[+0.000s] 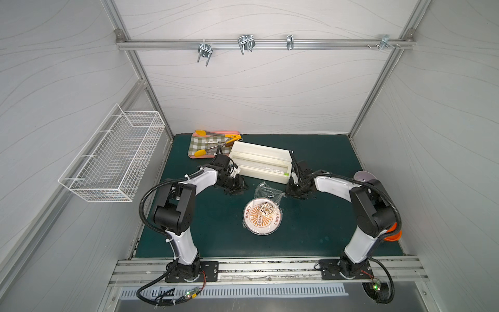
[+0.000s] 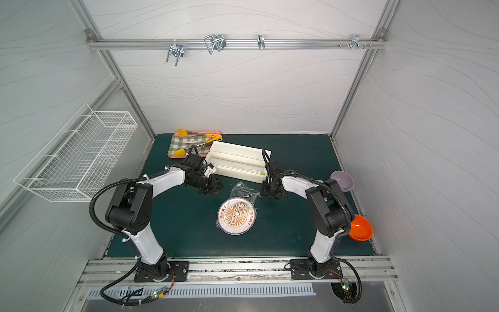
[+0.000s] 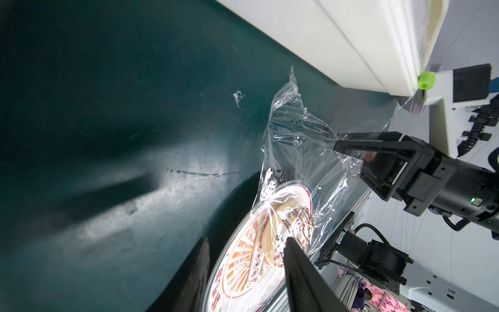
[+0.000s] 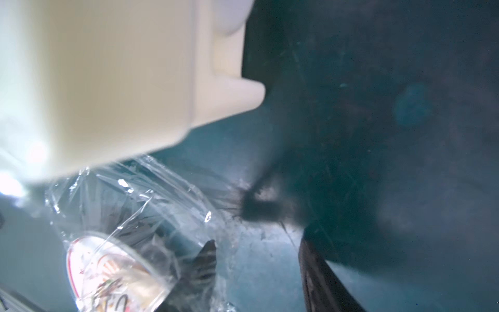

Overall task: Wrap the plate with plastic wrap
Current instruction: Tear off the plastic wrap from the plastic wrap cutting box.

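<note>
Green mat [image 3: 135, 108], plastic wrap [image 3: 297, 135] touching right pincer [image 3: 348, 155]

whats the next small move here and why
Probably ease the right tool down to press the loose plastic wrap onto the far rim of the plate: the film covers the plate but stands bunched up on the side toward the dispenser box, right beside that tool, and both it and the left tool stand open.

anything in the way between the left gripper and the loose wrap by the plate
Nothing visible. Only bare green mat lies between the open left gripper and the plastic wrap bunched up at the plate's far edge. The dispenser box sits further back, off that line.
</note>
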Robot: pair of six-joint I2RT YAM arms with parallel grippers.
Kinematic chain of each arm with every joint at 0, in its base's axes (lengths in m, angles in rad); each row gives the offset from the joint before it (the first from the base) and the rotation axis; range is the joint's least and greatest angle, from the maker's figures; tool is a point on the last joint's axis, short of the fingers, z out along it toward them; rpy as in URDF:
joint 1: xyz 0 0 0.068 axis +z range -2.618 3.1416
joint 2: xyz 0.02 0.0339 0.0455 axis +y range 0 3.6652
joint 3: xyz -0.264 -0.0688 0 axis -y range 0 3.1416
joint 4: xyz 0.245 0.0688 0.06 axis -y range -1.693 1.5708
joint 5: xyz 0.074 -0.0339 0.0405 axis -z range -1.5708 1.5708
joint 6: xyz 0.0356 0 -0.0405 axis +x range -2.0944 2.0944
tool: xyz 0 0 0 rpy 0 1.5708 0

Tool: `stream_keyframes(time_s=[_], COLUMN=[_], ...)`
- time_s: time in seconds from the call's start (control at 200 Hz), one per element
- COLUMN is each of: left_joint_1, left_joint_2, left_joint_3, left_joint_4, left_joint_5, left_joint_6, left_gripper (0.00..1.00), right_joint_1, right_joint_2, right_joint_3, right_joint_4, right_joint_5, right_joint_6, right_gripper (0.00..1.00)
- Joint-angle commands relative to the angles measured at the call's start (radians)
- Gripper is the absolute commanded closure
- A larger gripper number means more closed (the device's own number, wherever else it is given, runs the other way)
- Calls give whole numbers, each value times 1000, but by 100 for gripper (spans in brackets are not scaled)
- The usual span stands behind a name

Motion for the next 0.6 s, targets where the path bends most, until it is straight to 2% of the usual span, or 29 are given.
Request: stream_keyframes(time_s=[0.0,0.155,0.43,0.525,0.595], left_joint_1=[-22,-42,-52,-52,-55], left_joint_2=[76,142,211,217,211], left_joint_3=[106,106,115,108,96], left_joint_4=[61,118,111,75,27], left_joint_5=[57,120,122,105,67], left_joint_6=[9,-8,14,35,67], left_gripper=[53,57,70,70,65], right_joint_1=[1,1,1,-2,-6], right_joint_2=[23,29,49,47,44], right_joint_3=[31,26,35,38,38], right_joint_4=[-39,-26,-18,-18,-17], right_joint_5=[-26,-25,-24,-24,-26], right_joint_6=[-17,-10,-3,-4,-6], right_gripper=[48,49,50,50,51])
